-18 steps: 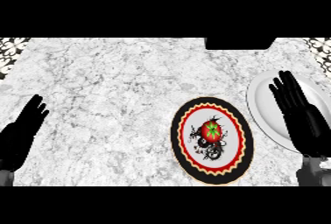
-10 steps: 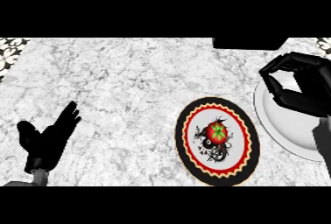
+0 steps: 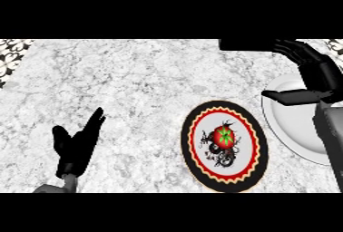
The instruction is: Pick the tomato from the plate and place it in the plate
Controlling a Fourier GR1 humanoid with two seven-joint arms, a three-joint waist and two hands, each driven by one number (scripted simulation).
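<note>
The tomato (image 3: 224, 135) sits untouched on the patterned plate (image 3: 194, 156), beside the white plate (image 3: 295, 131) it is probably bound for, while the right hand (image 3: 315, 72) hangs spread above that white plate, holding nothing, and the left hand (image 3: 79, 145) is held open above the counter (image 3: 134, 81).

A: What is the surface like?

B: A counter (image 3: 140, 86) of white marble with grey veining, filling the view.

A: What lies directly on it?

B: Two plates. A patterned plate (image 3: 201, 163) with a black rim, a red and cream scalloped band and a dark drawing on its white middle lies right of centre. A plain white plate (image 3: 295, 131) lies just beside it at the right edge, partly cut off.

A: Do they touch?

B: I cannot tell.
</note>
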